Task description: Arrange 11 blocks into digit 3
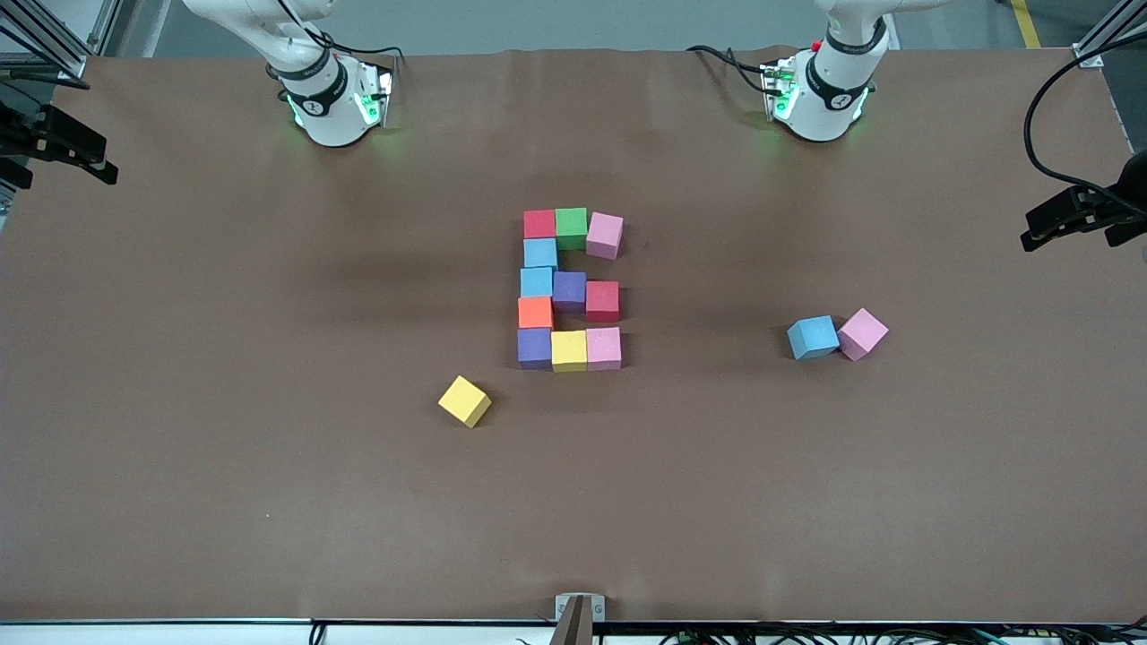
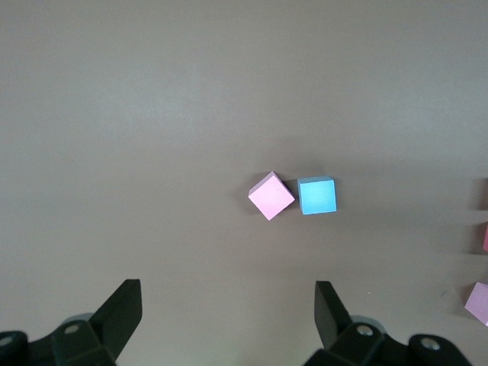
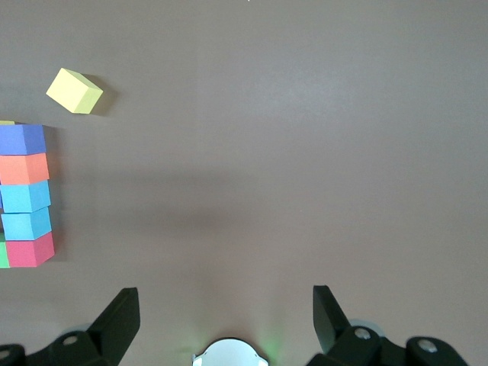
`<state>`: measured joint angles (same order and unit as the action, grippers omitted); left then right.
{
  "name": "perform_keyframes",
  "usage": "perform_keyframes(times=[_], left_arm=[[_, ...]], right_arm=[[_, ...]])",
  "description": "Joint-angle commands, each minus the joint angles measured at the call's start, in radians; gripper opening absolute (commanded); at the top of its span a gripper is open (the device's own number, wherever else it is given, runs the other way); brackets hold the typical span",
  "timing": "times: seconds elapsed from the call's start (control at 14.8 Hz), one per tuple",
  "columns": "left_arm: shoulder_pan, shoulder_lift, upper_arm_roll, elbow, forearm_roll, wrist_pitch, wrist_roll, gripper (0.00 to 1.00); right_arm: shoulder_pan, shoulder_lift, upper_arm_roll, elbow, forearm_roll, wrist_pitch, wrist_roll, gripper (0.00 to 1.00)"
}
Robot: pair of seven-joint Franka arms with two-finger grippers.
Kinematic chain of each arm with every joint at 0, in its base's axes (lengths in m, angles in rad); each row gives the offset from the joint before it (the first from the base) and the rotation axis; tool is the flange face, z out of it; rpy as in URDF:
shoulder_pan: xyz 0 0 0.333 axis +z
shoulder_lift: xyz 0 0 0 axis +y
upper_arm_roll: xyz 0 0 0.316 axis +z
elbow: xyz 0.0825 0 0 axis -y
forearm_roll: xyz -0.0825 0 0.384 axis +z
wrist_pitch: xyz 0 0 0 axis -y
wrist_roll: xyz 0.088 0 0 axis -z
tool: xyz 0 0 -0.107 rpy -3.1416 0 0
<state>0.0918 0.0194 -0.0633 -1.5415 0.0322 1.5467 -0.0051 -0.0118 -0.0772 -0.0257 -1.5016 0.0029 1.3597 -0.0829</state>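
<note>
Eleven blocks lie packed together as a blocky figure (image 1: 568, 288) mid-table: a five-block column with three rows of three reaching toward the left arm's end. Its red (image 1: 539, 223), green (image 1: 571, 227) and pink (image 1: 605, 235) blocks form the row farthest from the camera. Three blocks are loose: a yellow one (image 1: 464, 400) (image 3: 75, 91) nearer the camera, and a blue one (image 1: 813, 338) (image 2: 317, 195) touching a pink one (image 1: 862, 333) (image 2: 271, 195) toward the left arm's end. My left gripper (image 2: 229, 305) hangs open and empty high over the table, short of that pair. My right gripper (image 3: 226, 309) hangs open and empty high over the table.
Both arm bases (image 1: 332, 98) (image 1: 820, 94) stand along the table edge farthest from the camera. My black grippers (image 1: 54, 143) (image 1: 1084, 210) jut in at both table ends. A small clamp (image 1: 579, 609) sits on the table edge nearest the camera.
</note>
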Motion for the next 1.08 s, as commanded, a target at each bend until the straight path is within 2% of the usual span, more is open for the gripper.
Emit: perform_keyframes(times=[0.0,1.01], left_arm=[[0.003,0.002,0.000,0.011,-0.020,-0.013,-0.007,1.00],[0.003,0.011,0.000,0.012,-0.041,-0.008,-0.007,1.00]], right_arm=[[-0.017,0.005,0.010,0.012,0.002,-0.010,0.006,1.00],[-0.020,0.004,0.007,0.020,0.000,0.001,0.043,1.00]])
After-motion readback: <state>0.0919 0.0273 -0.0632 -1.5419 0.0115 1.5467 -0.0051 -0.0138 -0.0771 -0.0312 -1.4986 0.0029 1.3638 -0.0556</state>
